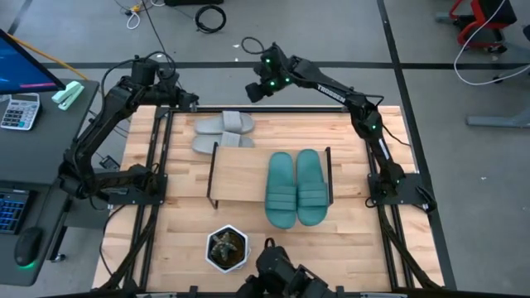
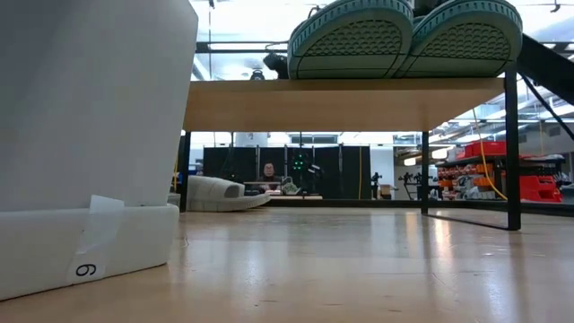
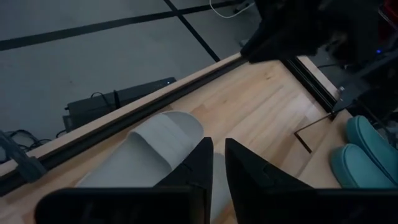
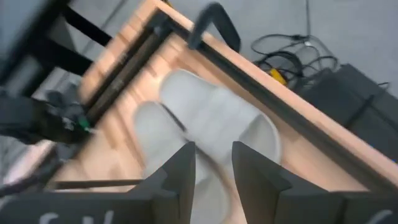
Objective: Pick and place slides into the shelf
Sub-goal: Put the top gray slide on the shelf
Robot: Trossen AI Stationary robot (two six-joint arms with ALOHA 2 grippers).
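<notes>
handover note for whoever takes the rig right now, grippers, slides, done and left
Left gripper: fingers slightly apart, holding nothing, above the light grey rubber slide pair.
Right gripper: open, empty, raised over the table's far edge, looking down on the same pair.
Teal-green rubber slide pair: side by side on the right part of the low wooden-topped shelf with black metal legs.
Grey pair: on the tabletop just beyond the shelf's far left corner.
Done: teal pair placed.
Left: both grey slides onto the shelf's bare left part.

A white hexagonal planter (image 1: 227, 249) with a dark plant sits on the wooden tabletop (image 1: 348, 240). Off that tabletop's left edge, a side desk holds a calculator (image 1: 18, 111) and a computer mouse (image 1: 28, 246).
</notes>
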